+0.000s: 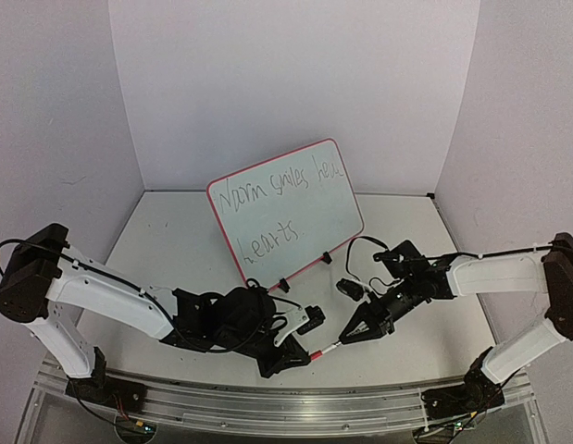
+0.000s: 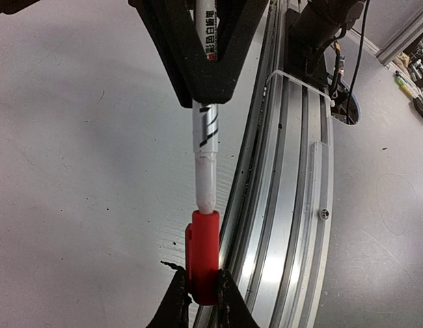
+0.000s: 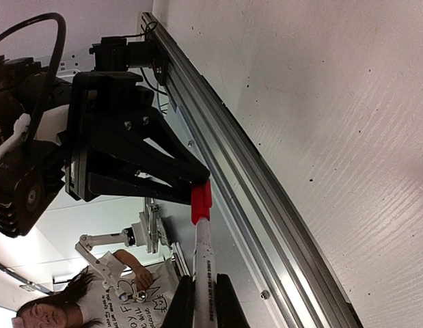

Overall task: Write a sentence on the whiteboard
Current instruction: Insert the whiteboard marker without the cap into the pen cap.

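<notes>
Whiteboard (image 1: 342, 199) stands propped and tilted on the table (image 1: 175, 240), the sentence (image 1: 281, 190) scrawled across it in two dark lines. In front of the whiteboard, near its lower edge, both grippers meet over a marker (image 3: 203, 253): the right gripper (image 3: 201, 304) is clamped tight on the barrel, and the left gripper (image 2: 197, 301) is closed on the red cap (image 2: 203, 253), which sits on the marker's white end

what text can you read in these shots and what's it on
"Warm smiles heal / hearts", roughly: the sentence handwritten on the whiteboard.
Black print on the marker barrel: too blurred to read.
Print on a bystander's shirt: too small to read.
The red cap: no text.
</notes>
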`<state>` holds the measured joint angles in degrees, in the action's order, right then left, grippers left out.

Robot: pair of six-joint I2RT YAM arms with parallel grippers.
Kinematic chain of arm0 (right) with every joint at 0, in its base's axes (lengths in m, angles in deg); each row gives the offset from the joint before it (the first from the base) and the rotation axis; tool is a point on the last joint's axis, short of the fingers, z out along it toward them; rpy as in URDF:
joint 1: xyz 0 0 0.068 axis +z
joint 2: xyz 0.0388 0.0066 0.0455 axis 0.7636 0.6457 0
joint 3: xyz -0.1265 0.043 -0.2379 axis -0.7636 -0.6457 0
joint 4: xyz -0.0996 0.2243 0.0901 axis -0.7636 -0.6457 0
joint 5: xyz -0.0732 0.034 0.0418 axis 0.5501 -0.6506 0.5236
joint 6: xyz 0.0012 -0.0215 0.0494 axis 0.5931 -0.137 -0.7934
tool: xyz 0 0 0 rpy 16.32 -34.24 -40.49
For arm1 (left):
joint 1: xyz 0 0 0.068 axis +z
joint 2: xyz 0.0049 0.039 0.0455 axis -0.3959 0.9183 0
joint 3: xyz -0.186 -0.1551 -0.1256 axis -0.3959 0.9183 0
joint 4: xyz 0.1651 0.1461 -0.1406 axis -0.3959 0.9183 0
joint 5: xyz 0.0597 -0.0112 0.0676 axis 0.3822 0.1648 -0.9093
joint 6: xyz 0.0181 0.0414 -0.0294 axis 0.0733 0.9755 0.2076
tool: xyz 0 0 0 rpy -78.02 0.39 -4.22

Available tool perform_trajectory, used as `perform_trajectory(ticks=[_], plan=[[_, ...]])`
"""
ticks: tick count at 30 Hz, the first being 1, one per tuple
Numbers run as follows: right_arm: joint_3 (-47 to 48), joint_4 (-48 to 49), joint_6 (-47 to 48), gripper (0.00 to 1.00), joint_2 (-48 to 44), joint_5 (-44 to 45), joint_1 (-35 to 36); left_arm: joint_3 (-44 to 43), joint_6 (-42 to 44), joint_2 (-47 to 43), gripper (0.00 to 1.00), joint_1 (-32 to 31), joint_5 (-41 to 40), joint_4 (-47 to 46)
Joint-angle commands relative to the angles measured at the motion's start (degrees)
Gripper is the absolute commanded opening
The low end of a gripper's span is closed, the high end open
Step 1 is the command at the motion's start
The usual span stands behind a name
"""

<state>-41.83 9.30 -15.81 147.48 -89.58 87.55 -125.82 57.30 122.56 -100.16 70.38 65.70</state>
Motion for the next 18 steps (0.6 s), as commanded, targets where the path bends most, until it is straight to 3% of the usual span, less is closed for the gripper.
perform_trajectory(ticks=[1, 18], plan=[[1.12, 1.39, -0.16, 0.00, 0.88, 0.59, 0.81, -0.89, 0.74, -0.37, 0.00, -0.21, -1.10, -2.16], [2.37, 4.14, -1.95, 0.00, 3.92, 1.46, 4.60, -5.70, 3.00, 1.30, 0.00, -0.21, -2.92, -2.97]])
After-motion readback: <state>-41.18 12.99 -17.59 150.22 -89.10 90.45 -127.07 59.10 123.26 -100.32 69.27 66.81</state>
